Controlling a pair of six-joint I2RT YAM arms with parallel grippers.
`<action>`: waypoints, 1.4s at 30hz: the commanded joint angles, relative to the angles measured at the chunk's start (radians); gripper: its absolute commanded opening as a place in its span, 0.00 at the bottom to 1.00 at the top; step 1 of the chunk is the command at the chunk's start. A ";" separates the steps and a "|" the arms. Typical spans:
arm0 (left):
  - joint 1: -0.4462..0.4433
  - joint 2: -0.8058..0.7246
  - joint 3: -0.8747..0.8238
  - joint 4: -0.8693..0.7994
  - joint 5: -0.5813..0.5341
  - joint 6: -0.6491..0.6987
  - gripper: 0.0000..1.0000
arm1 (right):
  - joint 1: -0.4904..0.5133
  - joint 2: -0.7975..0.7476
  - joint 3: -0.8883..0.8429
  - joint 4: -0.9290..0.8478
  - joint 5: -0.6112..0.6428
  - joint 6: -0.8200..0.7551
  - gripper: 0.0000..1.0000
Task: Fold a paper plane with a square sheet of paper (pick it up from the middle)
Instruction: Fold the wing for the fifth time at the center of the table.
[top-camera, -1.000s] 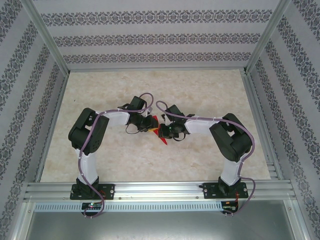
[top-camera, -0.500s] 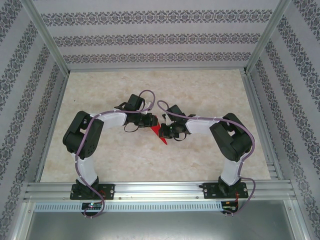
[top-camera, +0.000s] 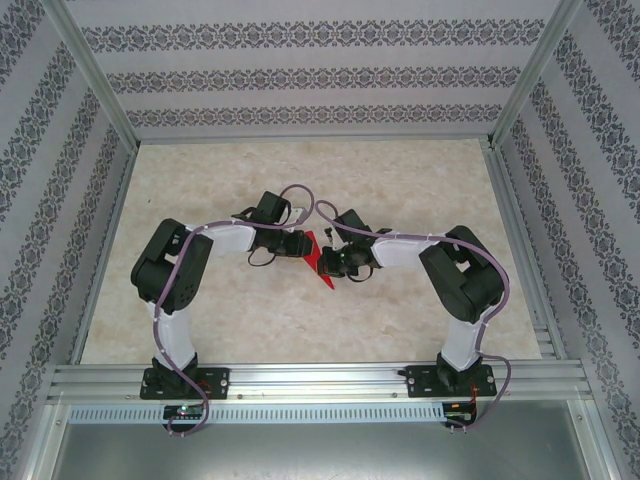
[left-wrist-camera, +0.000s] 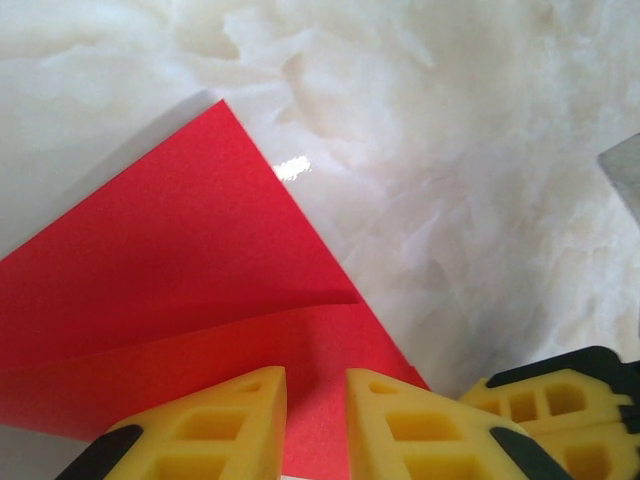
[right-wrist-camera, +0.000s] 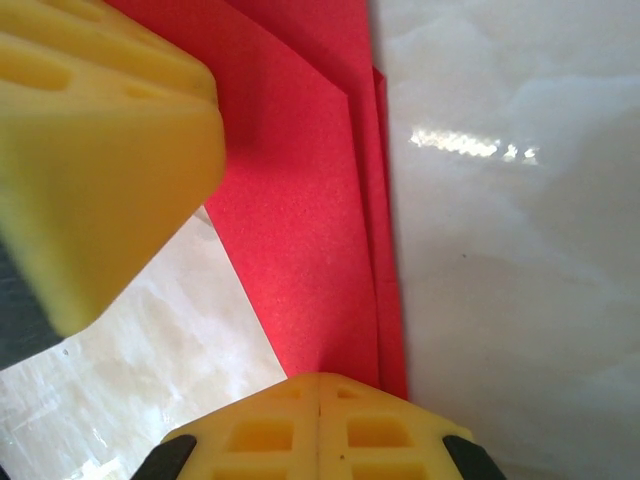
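Left gripper (left-wrist-camera: 316, 405): yellow tips stand a narrow gap apart, low over the red paper (left-wrist-camera: 190, 270). I cannot tell whether they touch it.

Right gripper (right-wrist-camera: 320, 400): tips pressed together at the paper's stacked edge. I cannot tell whether a layer is nipped between them.

The paper lies flat in the middle of the table (top-camera: 400, 180), between the two grippers. It is not a plain square: one pointed corner, a crease across it, several layers along one side.

Judgement: the early folds are done. Narrowing to a dart is done; folding the wings remains. No finished plane yet.
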 joint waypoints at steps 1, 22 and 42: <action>0.011 0.016 -0.018 0.051 -0.022 0.050 0.24 | -0.011 0.067 -0.056 -0.103 0.081 0.009 0.04; 0.110 0.121 0.046 0.022 -0.065 0.069 0.23 | -0.023 0.040 -0.160 -0.125 0.074 -0.018 0.04; 0.214 0.178 0.150 -0.030 -0.120 0.054 0.24 | -0.023 0.033 -0.162 -0.111 0.067 -0.005 0.04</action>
